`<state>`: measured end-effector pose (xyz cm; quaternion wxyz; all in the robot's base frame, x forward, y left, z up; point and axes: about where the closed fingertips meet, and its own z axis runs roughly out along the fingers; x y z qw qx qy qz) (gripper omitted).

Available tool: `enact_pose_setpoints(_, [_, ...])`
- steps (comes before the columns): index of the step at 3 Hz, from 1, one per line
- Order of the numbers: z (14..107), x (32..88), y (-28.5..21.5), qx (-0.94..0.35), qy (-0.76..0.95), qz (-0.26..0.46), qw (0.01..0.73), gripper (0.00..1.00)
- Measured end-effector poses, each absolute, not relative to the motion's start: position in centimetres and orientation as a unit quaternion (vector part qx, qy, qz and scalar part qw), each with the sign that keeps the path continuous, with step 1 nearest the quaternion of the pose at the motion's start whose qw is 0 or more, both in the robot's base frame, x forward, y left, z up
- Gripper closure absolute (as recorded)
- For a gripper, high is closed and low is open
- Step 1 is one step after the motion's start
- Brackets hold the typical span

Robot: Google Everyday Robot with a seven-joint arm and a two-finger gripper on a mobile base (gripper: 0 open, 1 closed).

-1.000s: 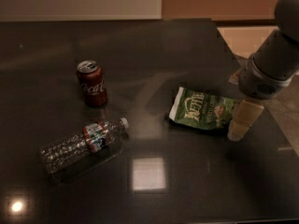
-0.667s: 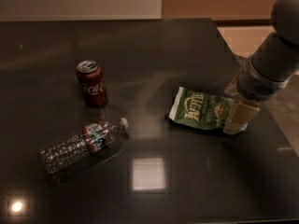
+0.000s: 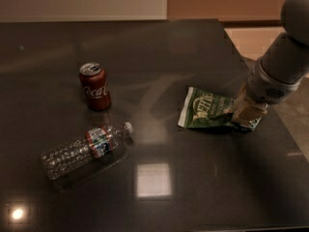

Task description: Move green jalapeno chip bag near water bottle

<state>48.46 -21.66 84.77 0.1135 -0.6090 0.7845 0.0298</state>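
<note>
Camera view. Dark glossy counter (image 3: pixel 159 47), seen from above and in front. Three things on it, plus the arm.

Bag (image 3: pixel 205 109): green, crumpled, pale lettering, white edge along its left side. It lies flat on the right half of the counter, long axis roughly left to right. It is well apart from the bottle, with bare counter between them.

Tool (image 3: pixel 247 115): tan, pointing down, set at the bag's right end. It overlaps that end and looks to be touching the foil. A sliver of green shows below and to the right of it. Whether it is clenched on the bag or only resting against it, I cannot tell from here. The grey arm (image 3: pixel 280 66) rises from it up and to the right and leaves the view at the top corner.

Bottle (image 3: pixel 87 149): clear, ribbed, on its side at the front left of the counter. The white cap points right and slightly back. The red-and-blue label band sits nearer the cap than the base.

Can (image 3: pixel 95 87): red Coca-Cola, upright, behind the bottle, near it but not touching. It is left of the bag and well apart from it.

Reflections: a bright square patch (image 3: pixel 153 180) on the counter in front of and right of the bottle's cap, and a small bright spot (image 3: pixel 17 213) in the front left corner.

Pale floor (image 3: pixel 248 40) shows past the counter's right edge.
</note>
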Motion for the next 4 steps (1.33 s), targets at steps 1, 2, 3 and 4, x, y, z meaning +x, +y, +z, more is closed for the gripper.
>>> enact_pose_setpoints(1, [86.6,48.4,-20.5,-0.620,0.774,0.029,0.125,0.93])
enact_pose_setpoints(2, [88.9,48.1,-18.0,-0.640,0.755,0.035,0.142,1.00])
enact_pose_setpoints(3, [89.9,46.8,-14.8,-0.667,0.728,0.047,0.150,1.00])
enact_pose_setpoints(4, [89.9,44.8,-12.2,-0.695,0.701,0.059,0.149,1.00])
